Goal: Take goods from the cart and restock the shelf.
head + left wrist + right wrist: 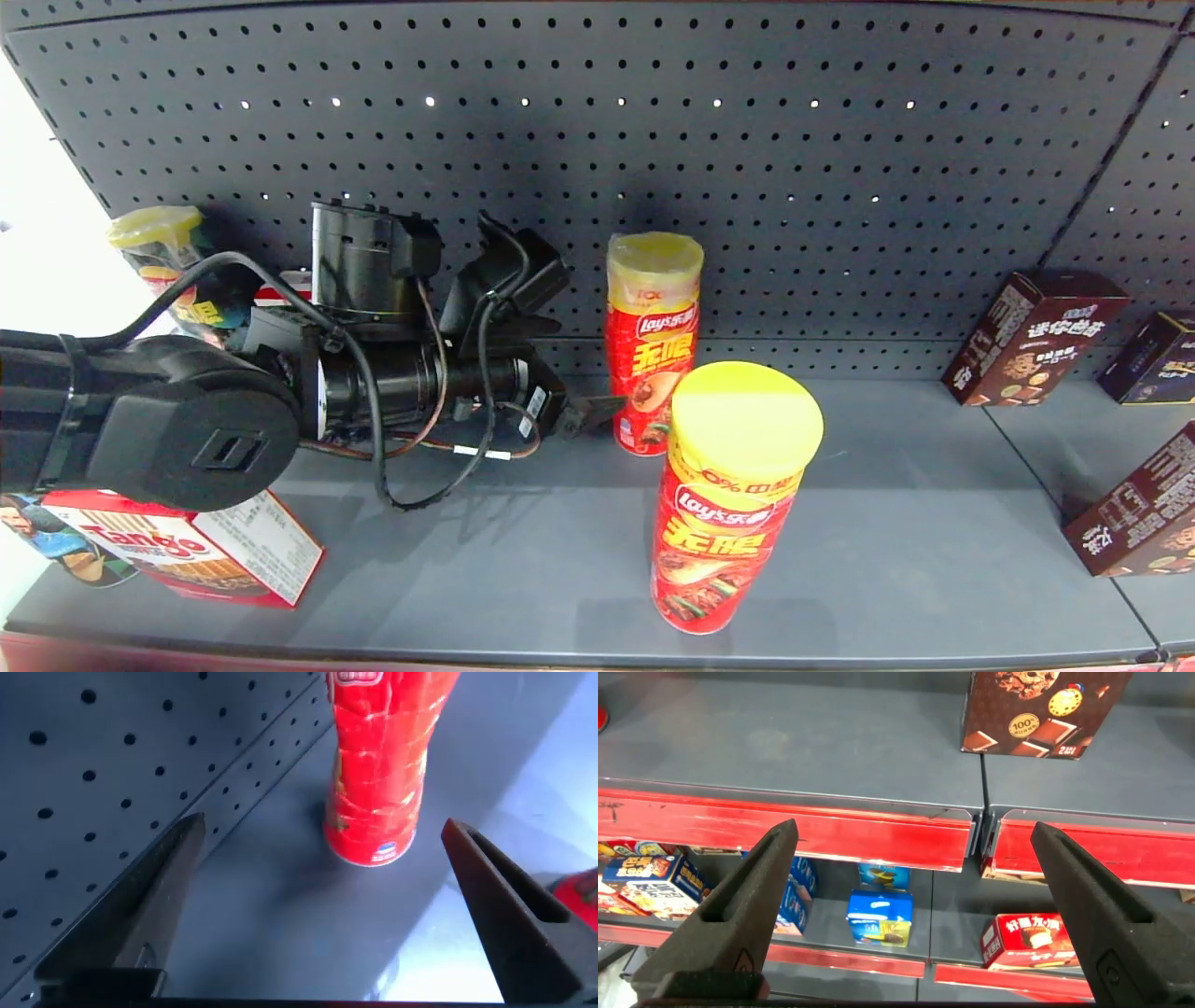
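Observation:
Two red chip cans with yellow lids stand upright on the grey shelf [485,569]: one at the back [652,345], one nearer the front edge [728,504]. My left arm lies across the shelf from the left. Its gripper [597,411] sits just left of the back can's base. In the left wrist view the left gripper [322,826] is open and holds nothing, with the back can [378,775] just beyond its fingertips. My right gripper [913,829] is open and holds nothing, in front of the red shelf edges [831,826].
A red and white wafer box [205,551] lies at the front left, and another yellow-lidded can [163,252] stands behind the arm. Brown boxes [1027,336] [1148,504] stand at the right. A pegboard wall [597,140] backs the shelf. Lower shelves hold blue packs [881,917].

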### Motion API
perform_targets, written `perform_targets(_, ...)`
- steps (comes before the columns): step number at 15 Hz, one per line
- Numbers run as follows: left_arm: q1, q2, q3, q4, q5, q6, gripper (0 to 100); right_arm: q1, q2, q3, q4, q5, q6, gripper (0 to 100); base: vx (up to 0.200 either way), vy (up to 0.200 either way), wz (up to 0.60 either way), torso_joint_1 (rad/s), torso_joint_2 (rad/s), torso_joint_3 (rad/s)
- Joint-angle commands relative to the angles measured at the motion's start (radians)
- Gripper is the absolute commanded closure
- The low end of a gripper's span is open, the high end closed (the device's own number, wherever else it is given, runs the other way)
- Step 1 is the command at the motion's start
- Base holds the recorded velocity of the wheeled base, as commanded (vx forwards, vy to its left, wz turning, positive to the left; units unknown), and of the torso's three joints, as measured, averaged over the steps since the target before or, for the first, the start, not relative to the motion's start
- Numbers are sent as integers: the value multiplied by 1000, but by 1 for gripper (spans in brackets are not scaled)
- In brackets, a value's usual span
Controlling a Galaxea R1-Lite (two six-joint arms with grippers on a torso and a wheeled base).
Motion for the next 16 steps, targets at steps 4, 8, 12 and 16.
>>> perform_targets(4,1,29,-22,-2,31,0,0,1,1,0,0,0,-1,0,0,0,0,0,0,0)
perform_targets(8,7,56,-59,-2,49,-2,0,1,1,0,0,0,-1,0,0,0,0,0,0,0)
perform_targets(12,16,70,-70,-2,55,-2,0,1,1,0,0,0,-1,0,0,0,0,0,0,0)
perform_targets(16,15,43,-16,-33,54,0,0,1,1,0,0,0,-1,0,0,0,0,0,0,0)
